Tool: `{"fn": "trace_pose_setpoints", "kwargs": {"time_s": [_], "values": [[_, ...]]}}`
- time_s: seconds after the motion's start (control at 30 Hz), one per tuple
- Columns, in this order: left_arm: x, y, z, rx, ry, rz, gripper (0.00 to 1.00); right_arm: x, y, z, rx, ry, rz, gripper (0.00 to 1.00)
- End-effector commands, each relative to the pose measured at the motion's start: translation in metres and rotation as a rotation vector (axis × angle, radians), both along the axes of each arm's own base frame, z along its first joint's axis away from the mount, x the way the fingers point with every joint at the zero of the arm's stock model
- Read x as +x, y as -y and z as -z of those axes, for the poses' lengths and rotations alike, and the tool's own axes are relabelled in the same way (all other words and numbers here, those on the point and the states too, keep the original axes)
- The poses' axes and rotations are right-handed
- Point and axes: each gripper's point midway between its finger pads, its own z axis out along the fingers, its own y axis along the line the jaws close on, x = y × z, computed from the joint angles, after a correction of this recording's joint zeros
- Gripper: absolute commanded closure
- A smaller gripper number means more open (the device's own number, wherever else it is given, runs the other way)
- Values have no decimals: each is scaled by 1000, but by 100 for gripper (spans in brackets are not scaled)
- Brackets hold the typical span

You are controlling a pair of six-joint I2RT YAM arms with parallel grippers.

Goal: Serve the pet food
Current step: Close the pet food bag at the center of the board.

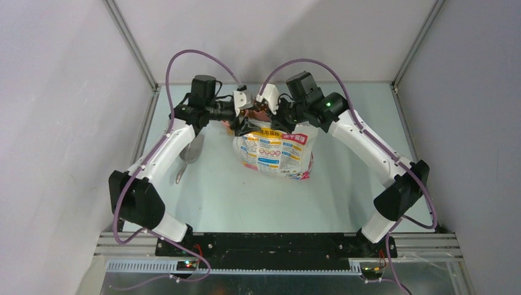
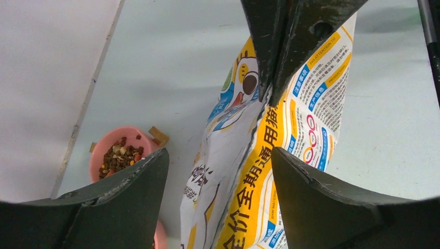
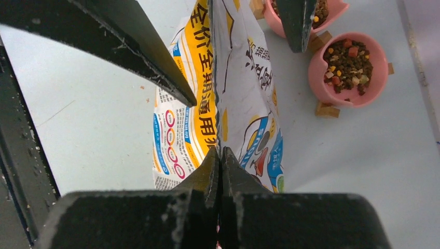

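- Working the bag [image 1: 276,153] right now, pretty sure this is the get-it-open step: sitting mid-table [image 1: 215,196] with both arms meeting over its top edge.
- Pinching that top edge with the right gripper [image 3: 220,153], jaws squeezed fully together on a fold of the bag's film.
- Hovering the left gripper [image 2: 219,153] with jaws spread wide, one finger on either side of the same edge, gripping nothing at all.
- Guessing the next move is closing the left jaws on the bag's lip near the right's pinch, then easing the two apart to open the mouth. Needing a bite on one layer only, otherwise just clamping it closed.
- Leaving the metal scoop [image 1: 190,153] lying on the table left of the bag, neither gripper touching it; probably coming into play once the mouth is open.
- Spotting a pink bowl [image 3: 332,98] beside the bag, over toward the table's edge, plus a second pink bowl [image 3: 274,22] just beside it, mostly hidden behind a finger.
- Noticing pet food [image 3: 348,62] already sitting in that first bowl. Not being able to tell how much is inside the bag.
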Motion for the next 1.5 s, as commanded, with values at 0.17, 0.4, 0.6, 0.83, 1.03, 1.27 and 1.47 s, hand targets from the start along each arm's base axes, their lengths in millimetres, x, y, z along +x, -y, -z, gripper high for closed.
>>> {"fn": "trace_pose_setpoints", "kwargs": {"time_s": [0.17,0.4,0.6,0.83,1.03,1.27,1.47], "values": [[19,6,-3,31,110,-17,29,15,4,-24,0,145,43,84],[18,7,5,47,90,-3,49,11,9,-11,-61,106,12,69],[20,2,10,77,94,-19,70,4,19,-2,-107,76,-5,81],[31,-15,10,157,177,-104,100,11,55,8,-210,113,75,93],[37,-28,12,214,235,-160,100,17,92,7,-273,156,165,99],[40,-41,9,252,277,-192,100,19,130,1,-310,223,227,100],[41,-50,9,266,293,-206,100,12,153,-1,-304,249,254,100]]}}
